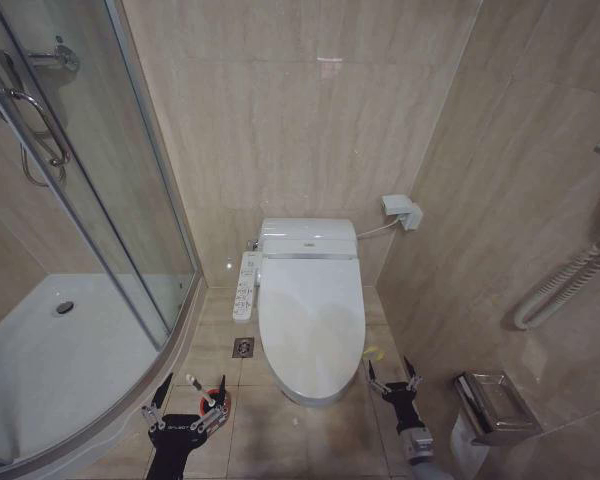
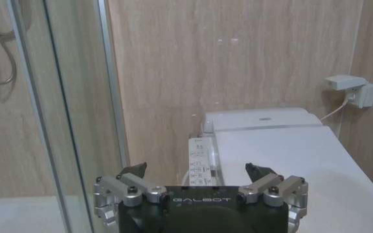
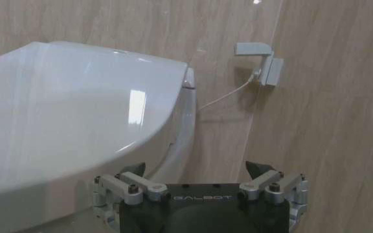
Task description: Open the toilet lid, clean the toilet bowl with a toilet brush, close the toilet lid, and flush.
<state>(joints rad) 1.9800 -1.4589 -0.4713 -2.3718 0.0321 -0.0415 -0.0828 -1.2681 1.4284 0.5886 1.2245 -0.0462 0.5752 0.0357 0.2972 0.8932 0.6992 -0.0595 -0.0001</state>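
- We judge that we are at the first step: the toilet lid lies shut.
- Our right gripper, spread wide, hangs just right of its front rim; our left gripper, also wide, is near the toilet brush.
- Next we need a finger under that rim.

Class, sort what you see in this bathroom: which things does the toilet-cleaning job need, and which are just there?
Needed for the job:
toilet lid, shut
toilet brush in its red holder
left gripper, open
right gripper, open

Just there:
shower tray
floor drain
wall socket
grab rail
paper holder
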